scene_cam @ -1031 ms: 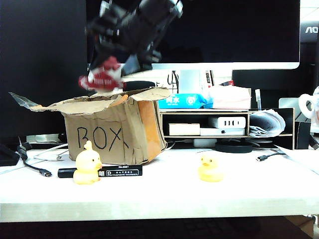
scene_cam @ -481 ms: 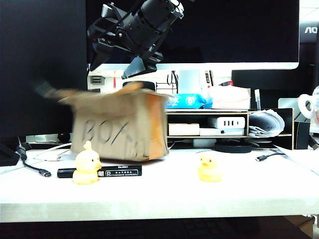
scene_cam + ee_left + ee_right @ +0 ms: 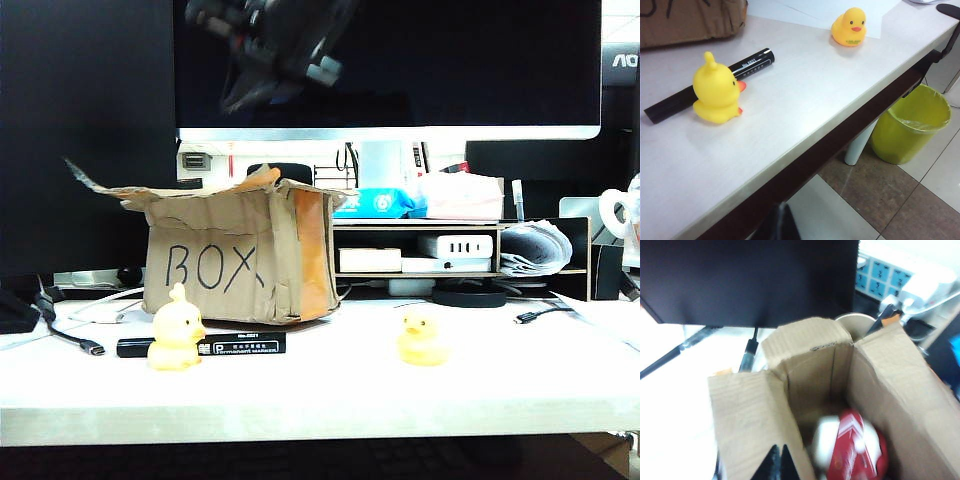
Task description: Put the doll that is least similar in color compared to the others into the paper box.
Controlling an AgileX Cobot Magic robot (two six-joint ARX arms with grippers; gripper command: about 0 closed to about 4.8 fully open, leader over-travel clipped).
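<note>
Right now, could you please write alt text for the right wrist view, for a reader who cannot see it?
The doll, white with red, lies inside the open paper box, seen from above. The shut tips of the right claw point down over the box's near wall, holding nothing. A dark monitor stands behind.

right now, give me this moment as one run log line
doll: inside paper box | right gripper: shut, empty, above box | left gripper: off table edge, state unclear | two yellow ducks: on table

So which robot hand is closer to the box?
The right. The right gripper hangs shut just above the paper box, looking down at the doll inside. The left gripper sits low past the table's front edge, farther away.
</note>
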